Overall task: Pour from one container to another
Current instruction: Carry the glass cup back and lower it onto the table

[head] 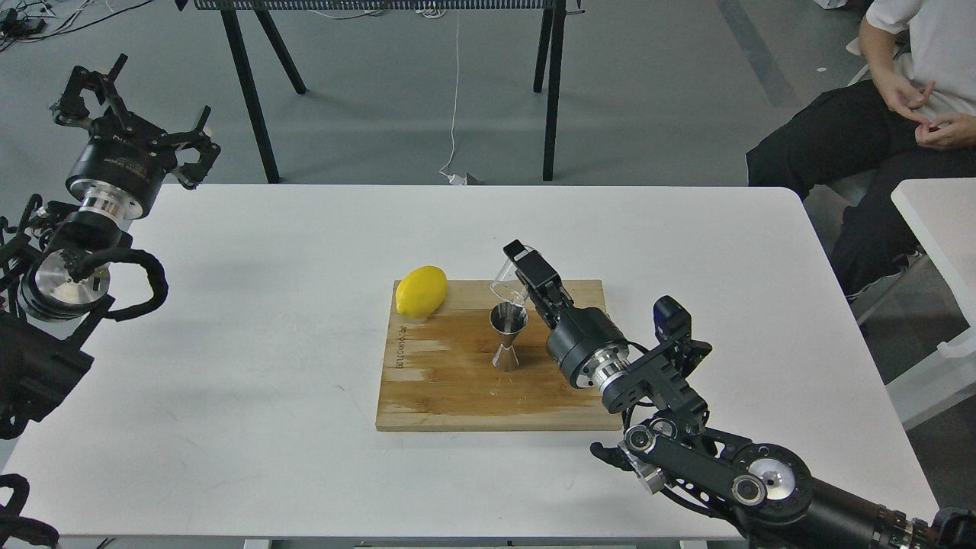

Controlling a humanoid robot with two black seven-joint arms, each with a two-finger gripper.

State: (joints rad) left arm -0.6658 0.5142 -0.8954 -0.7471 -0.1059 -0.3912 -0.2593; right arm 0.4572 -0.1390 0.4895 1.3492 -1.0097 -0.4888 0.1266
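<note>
The steel jigger [508, 335] stands upright near the middle of the wooden cutting board [457, 389]. Just above and behind its open top, the clear glass cup [508, 284] is tipped on its side with its mouth toward the jigger. My right gripper [522, 272] is shut on the cup, reaching in from the lower right. My left gripper [130, 114] hangs open far off at the upper left, past the table's corner, holding nothing.
A yellow lemon [421, 290] lies on the board's far left corner. The board rests on a white table [229, 343]. Black table legs [252, 91] stand behind it. A seated person [877, 122] is at the upper right, beside a second white table [938, 221].
</note>
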